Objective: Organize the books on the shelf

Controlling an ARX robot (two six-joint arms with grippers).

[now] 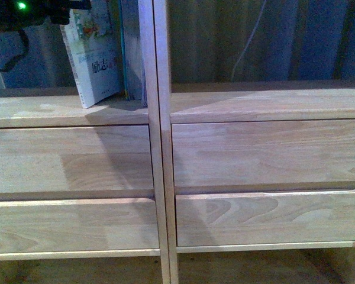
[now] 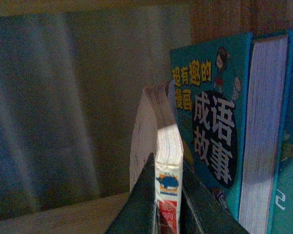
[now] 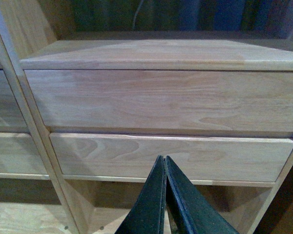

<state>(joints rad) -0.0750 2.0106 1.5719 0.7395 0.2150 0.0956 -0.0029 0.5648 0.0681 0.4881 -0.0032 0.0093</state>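
Observation:
The light-wood shelf (image 1: 225, 154) fills the front view, drawer fronts across its middle. In its upper left compartment the white paperback book (image 1: 93, 56) stands tilted, its lower corner on the board. My left gripper (image 2: 168, 195) is shut on this book's spine edge (image 2: 168, 165), dark fingers on both sides. Beside it stand teal books (image 2: 210, 131) against the divider (image 1: 152, 59). My left arm (image 1: 23, 15) shows at the top left of the front view. My right gripper (image 3: 165, 195) is shut on nothing, in front of the lower drawer (image 3: 171, 156) of the right column.
Grey-blue curtain folds (image 1: 284, 35) and a white cable (image 1: 248, 41) hang behind the right upper compartment, which holds no books. An open compartment (image 3: 112, 204) lies below the drawers. The upright post (image 1: 163, 207) splits the two columns.

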